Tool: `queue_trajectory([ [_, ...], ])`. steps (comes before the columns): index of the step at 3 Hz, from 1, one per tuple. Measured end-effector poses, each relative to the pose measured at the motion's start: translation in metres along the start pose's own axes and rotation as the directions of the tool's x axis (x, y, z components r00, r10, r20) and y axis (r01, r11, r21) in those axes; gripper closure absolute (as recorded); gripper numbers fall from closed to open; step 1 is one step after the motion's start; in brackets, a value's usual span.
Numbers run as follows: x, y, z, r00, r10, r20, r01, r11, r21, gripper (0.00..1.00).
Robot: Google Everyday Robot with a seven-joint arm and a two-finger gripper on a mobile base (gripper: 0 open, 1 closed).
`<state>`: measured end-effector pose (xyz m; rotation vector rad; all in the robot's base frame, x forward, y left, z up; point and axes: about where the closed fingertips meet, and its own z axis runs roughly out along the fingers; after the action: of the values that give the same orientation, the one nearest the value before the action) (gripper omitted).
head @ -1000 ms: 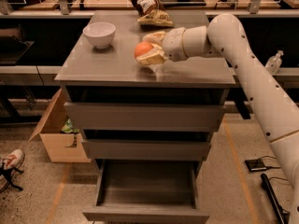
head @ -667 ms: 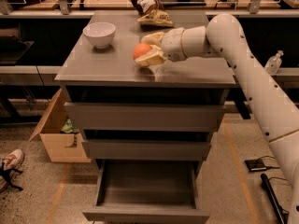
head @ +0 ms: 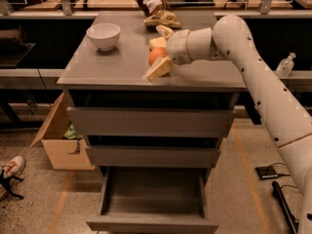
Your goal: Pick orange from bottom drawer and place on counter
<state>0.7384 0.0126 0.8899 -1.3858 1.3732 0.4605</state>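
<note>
The tool [head: 156,57] is over the counter [head: 112,65], to the right of the white bowl [head: 103,35] and a little nearer the front edge. Its two pale fingers [head: 159,70] are open around the orange [head: 155,54], one on the far side and one on the near side. The orange is on the grey surface. The near finger's tip is a little above the counter. The arm [head: 253,77] reaches in from the right of the bowl. Well below the bowl, the bottom drawer [head: 151,224] is pulled out. A cardboard box [head: 58,145] is on the floor, down and left of the bowl.
</note>
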Motion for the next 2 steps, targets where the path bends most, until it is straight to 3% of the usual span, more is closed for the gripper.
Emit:
queue_trajectory([
  [2, -0.0063, -0.0027, -0.0036, 1.0, -0.024, -0.006, 0.024, 0.9997, -0.011, 0.0],
])
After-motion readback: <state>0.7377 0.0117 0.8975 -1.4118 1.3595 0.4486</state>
